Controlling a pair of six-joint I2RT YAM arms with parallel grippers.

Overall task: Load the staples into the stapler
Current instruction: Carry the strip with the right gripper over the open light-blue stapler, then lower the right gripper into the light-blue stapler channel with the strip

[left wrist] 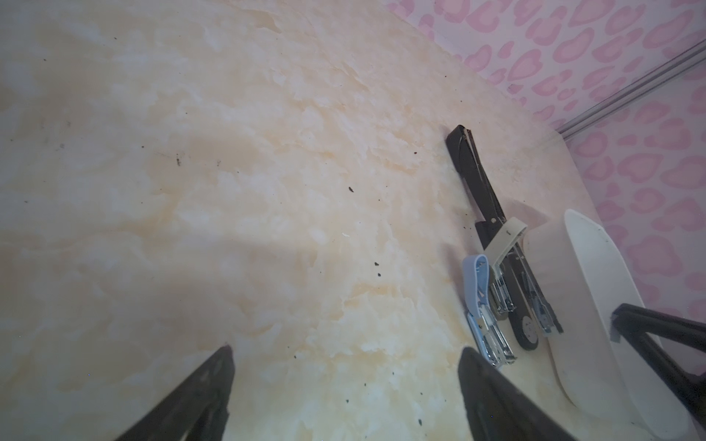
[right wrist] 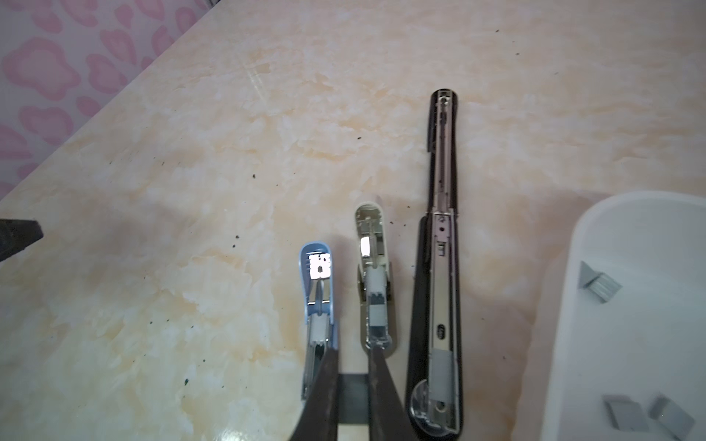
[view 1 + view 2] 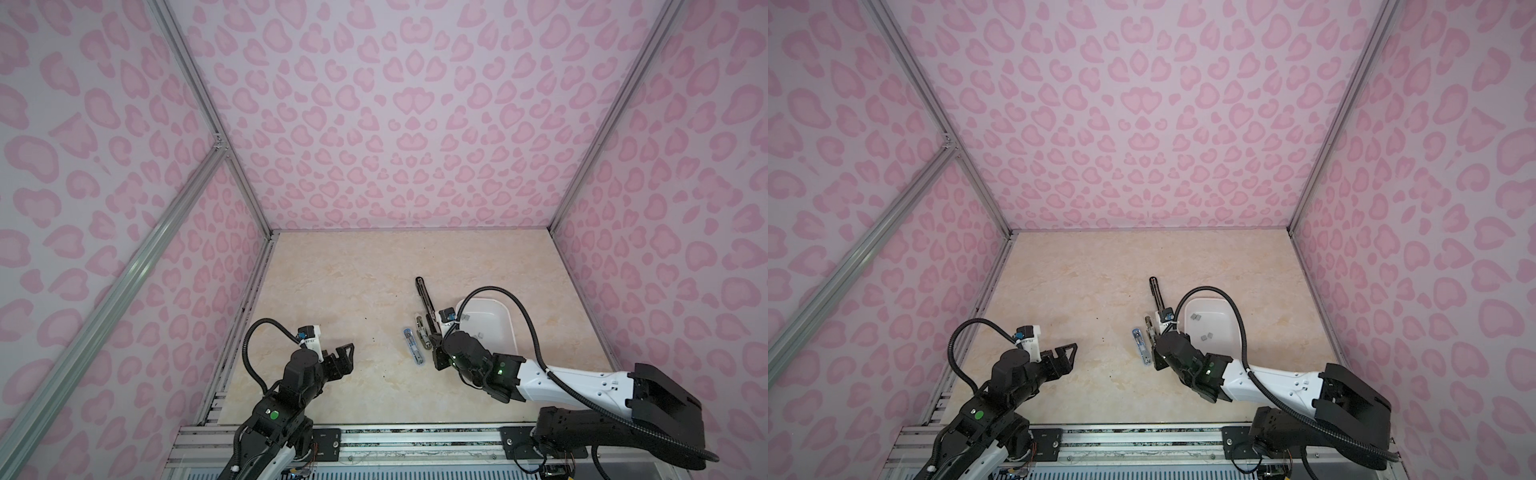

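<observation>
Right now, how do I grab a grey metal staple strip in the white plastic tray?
Pinch the grey metal staple strip across its long edges, straight down from above: it lies low on the white plastic tray floor; the rim blocks side entry.

Flat grey staples (image 2: pixel 598 284) lie in the white tray (image 2: pixel 649 236), beside the opened black stapler (image 2: pixel 443 267)

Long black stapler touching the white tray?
Apart. The right wrist view shows bare table between the black stapler and the white tray along the stapler's whole length.
</observation>
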